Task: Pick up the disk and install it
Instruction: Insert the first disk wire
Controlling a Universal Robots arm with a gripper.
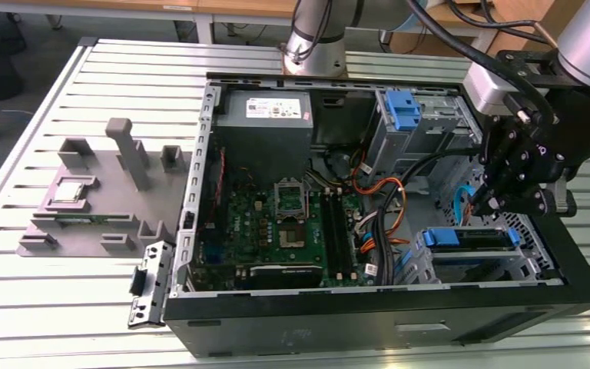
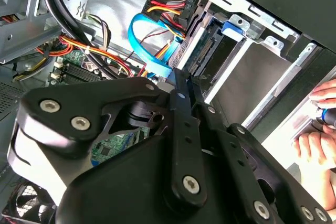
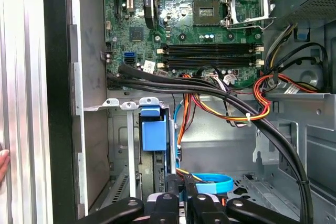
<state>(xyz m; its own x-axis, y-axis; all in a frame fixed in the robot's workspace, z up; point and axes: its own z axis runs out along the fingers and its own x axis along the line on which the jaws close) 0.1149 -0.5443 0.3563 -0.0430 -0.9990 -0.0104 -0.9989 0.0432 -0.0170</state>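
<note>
The disk (image 1: pixel 465 239) sits edge-up in the lower drive bay at the case's right end, framed by its blue carrier rails. In the first wrist view its blue carrier tab (image 3: pixel 154 129) stands between the bay's metal walls. In the second wrist view the disk (image 2: pixel 203 43) lies in the bay with a power plug at its end. My gripper (image 1: pixel 500 206) hangs just above and to the exterior view's right of the disk. Its thin fingers (image 2: pixel 181 90) are pressed together with nothing between them, the tips close to the disk's edge. In the first wrist view the gripper (image 3: pixel 178 184) points at the bay.
Black cable bundles (image 3: pixel 210 90), a blue ribbon cable (image 2: pixel 152 51) and orange wires cross the case beside the bay. A second blue carrier (image 1: pixel 402 108) sits in the upper bay. A grey fixture (image 1: pixel 90 207) stands left of the case. A person's hand (image 2: pixel 320 129) rests outside the case.
</note>
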